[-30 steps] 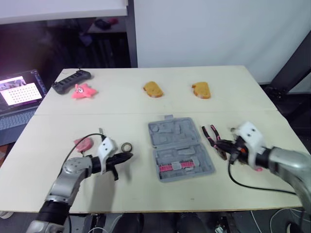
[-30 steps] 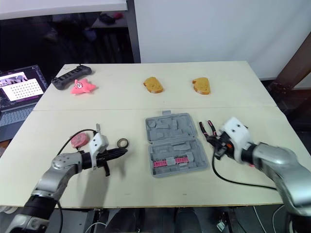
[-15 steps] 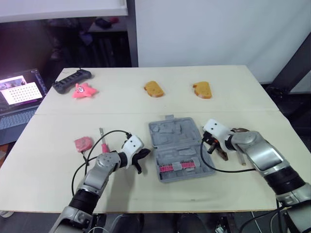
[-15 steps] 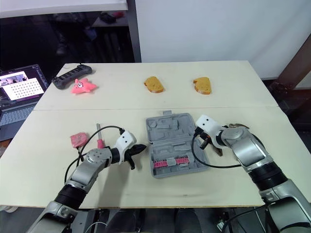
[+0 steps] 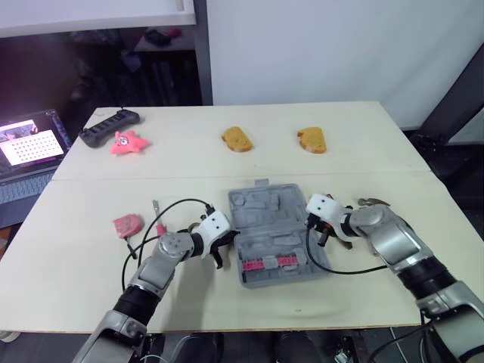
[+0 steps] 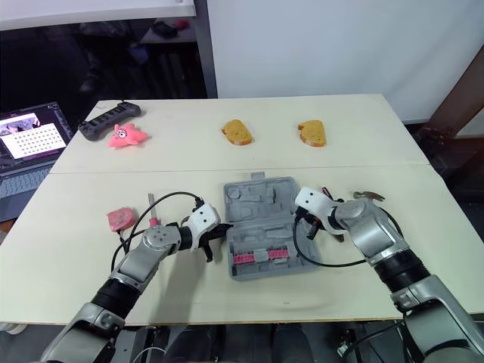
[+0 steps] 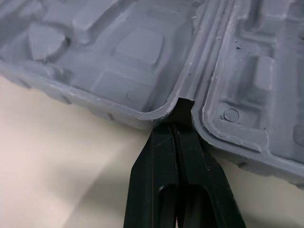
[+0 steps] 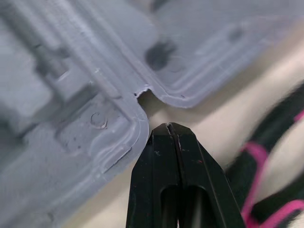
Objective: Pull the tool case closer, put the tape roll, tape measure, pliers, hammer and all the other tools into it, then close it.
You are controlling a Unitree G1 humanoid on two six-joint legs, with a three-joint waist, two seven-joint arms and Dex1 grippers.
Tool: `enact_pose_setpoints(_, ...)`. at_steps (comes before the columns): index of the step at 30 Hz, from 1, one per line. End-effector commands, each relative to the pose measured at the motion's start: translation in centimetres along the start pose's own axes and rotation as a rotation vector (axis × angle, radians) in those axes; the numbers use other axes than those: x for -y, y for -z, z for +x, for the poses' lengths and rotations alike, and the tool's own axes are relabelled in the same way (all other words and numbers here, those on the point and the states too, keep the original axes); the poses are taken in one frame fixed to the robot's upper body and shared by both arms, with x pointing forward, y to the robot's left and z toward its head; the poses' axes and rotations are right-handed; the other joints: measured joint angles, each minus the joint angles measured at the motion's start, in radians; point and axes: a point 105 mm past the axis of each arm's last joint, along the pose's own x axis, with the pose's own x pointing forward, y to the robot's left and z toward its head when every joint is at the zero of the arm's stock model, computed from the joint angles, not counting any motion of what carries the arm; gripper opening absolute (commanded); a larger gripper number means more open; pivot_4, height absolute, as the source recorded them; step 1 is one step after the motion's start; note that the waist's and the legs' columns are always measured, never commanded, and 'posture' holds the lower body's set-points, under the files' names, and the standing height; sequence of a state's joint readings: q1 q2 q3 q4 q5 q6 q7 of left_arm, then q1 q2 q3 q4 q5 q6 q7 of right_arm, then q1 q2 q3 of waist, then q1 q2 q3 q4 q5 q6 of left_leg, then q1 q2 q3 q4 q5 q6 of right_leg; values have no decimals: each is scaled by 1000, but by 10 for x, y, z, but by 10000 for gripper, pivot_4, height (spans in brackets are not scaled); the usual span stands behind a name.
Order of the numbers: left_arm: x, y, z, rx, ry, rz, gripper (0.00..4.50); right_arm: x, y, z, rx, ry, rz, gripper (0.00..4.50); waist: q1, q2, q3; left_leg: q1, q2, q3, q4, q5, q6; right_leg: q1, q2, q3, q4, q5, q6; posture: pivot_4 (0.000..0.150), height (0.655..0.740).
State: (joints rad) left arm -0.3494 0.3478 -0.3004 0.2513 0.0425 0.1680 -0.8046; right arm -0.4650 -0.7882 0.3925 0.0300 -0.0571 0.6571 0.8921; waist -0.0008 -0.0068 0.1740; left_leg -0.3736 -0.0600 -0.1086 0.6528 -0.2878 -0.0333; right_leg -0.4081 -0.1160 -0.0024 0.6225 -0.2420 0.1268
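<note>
The grey tool case (image 5: pixel 272 234) lies open near the table's front middle, with a pink bit strip (image 5: pixel 271 262) in its near half. My left gripper (image 5: pixel 224 243) is shut and empty, its tips (image 7: pixel 176 127) pressed into the hinge notch on the case's left side. At the matching notch on the right side my right gripper (image 5: pixel 314 229) is also shut and empty, its tips (image 8: pixel 168 127) just short of the rim. Pliers with pink-black handles (image 8: pixel 259 187) lie beside it. A hammer (image 5: pixel 370 202) rests behind my right arm. The pink tape measure (image 5: pixel 127 224) and a screwdriver (image 5: pixel 156 215) lie left of my left arm.
Two brown bread-like pieces (image 5: pixel 237 139) (image 5: pixel 312 140) sit at the back middle. A pink star toy (image 5: pixel 127 141) and a black controller (image 5: pixel 110 125) are at the back left. A laptop (image 5: pixel 30 147) stands off the table's left edge.
Both grippers have swung inward from the table's sides to the case's hinge notches. The case has shifted slightly to the left and nearer.
</note>
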Motion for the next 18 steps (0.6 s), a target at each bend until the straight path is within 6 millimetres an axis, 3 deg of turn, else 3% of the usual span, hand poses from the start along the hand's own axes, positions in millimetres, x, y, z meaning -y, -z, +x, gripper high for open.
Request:
enact_pose_setpoints(1,28,14,-8,-38,150,-9,0,-45,-20,-3,74,-186,-91,239,-9,0,0,0,0,0,0,0,0,0,0,0,0,0,0,1500,7400)
enact_pose_setpoints(4,40,24,-30,-66,219,-12,0,-69,-25,-8,97,-232,-119,239,-21,0,0,1,1,0,-1,0,1,0,0,0,0,0,0,1500,7400)
enact_pose_setpoints(9,50,35,-59,-118,249,-19,0,-89,-36,-10,136,-240,-111,239,-17,1,-1,1,2,-1,-1,0,0,0,1,1,0,0,0,1500,7400)
enact_pose_setpoints(18,64,36,-78,-138,269,-50,0,-106,-29,-18,112,-217,-82,239,-11,1,-1,0,2,-1,-3,0,0,0,0,1,-1,0,0,1500,7400)
